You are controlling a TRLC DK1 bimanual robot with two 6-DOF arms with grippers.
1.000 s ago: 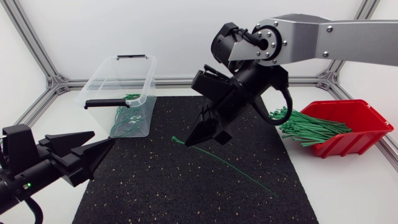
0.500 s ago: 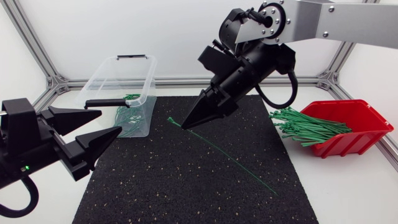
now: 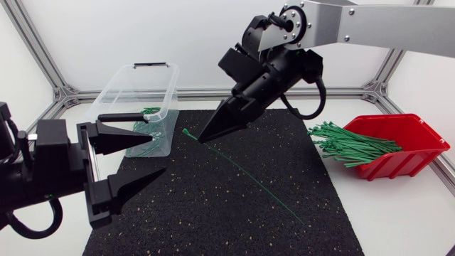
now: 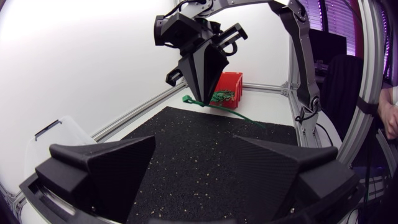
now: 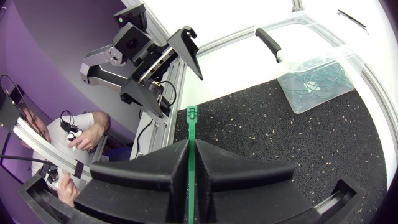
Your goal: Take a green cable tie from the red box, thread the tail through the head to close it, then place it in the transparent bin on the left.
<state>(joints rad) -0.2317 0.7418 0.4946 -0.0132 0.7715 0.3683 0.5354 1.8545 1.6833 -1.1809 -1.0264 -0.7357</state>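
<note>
My right gripper (image 3: 205, 136) hangs over the black mat, shut on a green cable tie (image 3: 238, 168) close to its head. The head sticks out past the fingertips, and the long tail slants down to the mat. In the right wrist view the tie (image 5: 191, 122) stands straight out between the closed fingers of the right gripper (image 5: 191, 143). My left gripper (image 3: 160, 155) is open and empty, pointing at the tie's head from the left with a gap between them. Its fingers (image 4: 118, 163) frame my right gripper (image 4: 198, 98) ahead. The red box (image 3: 419, 135) holds several green ties. The transparent bin (image 3: 117, 87) stands at the back left.
The black mat (image 3: 213, 213) covers the table's middle. Several closed ties lie inside the bin (image 5: 323, 57). Aluminium frame posts run along the table's back and sides.
My right gripper has carried the tie to the left and a little higher. My left arm has risen and swung right, its open gripper now level with the tie's head.
</note>
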